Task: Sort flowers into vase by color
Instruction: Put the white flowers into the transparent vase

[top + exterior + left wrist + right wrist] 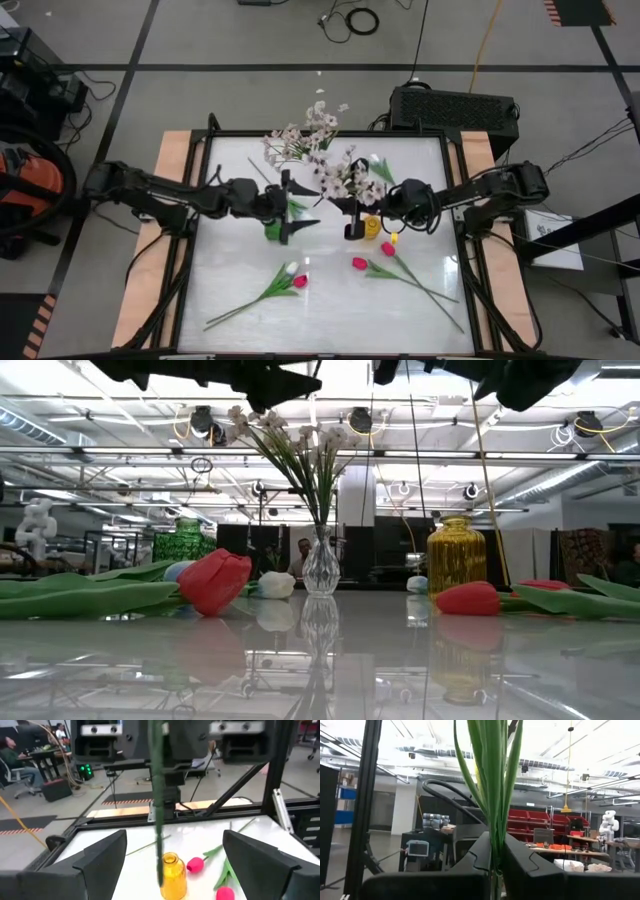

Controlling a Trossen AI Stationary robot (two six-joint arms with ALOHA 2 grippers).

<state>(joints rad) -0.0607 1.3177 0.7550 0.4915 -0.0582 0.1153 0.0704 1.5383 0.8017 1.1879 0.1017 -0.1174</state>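
Your right gripper [353,222] clenched on green stems of blossom spray [345,178], directly above yellow vase [371,227]; stem tip well above vase mouth. Your left gripper [300,207] facing it, spread wide, holding nothing. Past both, clear glass vase [321,565] already carries a pale spray. Near you on tabletop [250,290]: pink tulips [299,282] and one white tulip [290,268] lying loose.

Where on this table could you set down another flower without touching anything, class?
Free: the near strip of the table between the left tulips and right tulips, and the far left corner. Crowded: the middle, where both grippers, the yellow vase and the blossom sprays bunch together.
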